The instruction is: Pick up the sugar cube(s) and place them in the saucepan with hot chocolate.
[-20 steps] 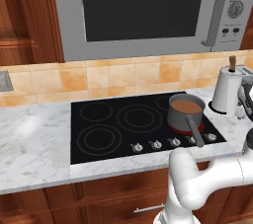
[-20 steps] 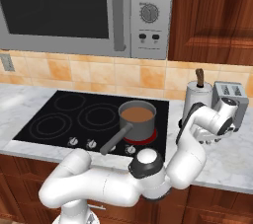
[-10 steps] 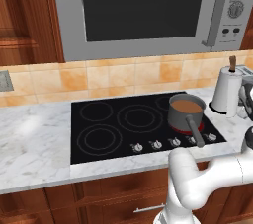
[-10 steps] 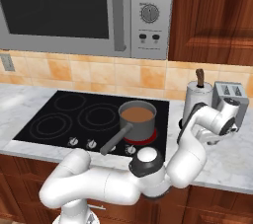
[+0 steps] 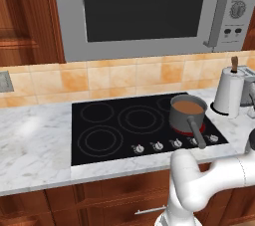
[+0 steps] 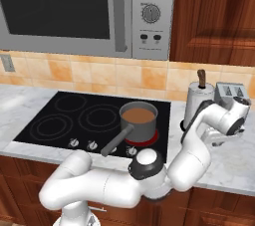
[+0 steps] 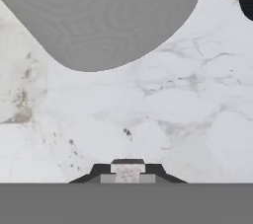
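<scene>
The end effector (image 7: 127, 176) was pinching the sugar cube (image 7: 127, 169) above the desk (image 6: 226, 163), to the right of the saucepan (image 6: 139, 126). The saucepan stood upright on the cooktop (image 6: 47, 113), brown liquid inside.
</scene>
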Controlling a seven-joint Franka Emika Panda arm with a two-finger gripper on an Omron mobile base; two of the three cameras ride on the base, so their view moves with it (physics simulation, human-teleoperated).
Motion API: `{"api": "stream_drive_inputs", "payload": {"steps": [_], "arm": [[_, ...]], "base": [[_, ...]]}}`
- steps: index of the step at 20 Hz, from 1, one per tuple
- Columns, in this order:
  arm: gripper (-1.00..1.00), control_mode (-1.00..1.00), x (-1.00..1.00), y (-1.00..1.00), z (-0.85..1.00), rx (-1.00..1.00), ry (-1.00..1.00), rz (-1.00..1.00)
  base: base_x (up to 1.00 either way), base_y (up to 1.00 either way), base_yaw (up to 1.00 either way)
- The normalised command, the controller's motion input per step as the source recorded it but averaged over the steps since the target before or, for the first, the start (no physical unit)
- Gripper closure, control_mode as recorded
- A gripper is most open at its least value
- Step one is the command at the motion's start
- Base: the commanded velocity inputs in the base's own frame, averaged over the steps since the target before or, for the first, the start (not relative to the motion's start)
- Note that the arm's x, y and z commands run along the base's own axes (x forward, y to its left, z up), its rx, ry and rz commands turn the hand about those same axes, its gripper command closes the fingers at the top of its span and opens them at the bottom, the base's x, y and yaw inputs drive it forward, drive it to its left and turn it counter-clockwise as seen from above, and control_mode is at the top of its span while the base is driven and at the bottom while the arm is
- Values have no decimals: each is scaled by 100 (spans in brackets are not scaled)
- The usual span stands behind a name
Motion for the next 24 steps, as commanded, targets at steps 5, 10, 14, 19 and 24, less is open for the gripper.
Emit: {"api": "stream_drive_inputs", "payload": {"steps": [5, 10, 14, 19, 24], "arm": [[100, -100, -87, 13, 67, 1, -21, 0], [100, -100, -96, 47, 71, 0, -20, 0], [100, -100, -84, 82, 70, 0, -7, 1], [100, -100, -55, 100, 58, -7, 0, 0], [100, -100, -20, 100, 45, -17, 0, 0]], "base": [[0, 0, 0], [0, 0, 0], [0, 0, 0], [0, 0, 0], [0, 0, 0]]}}
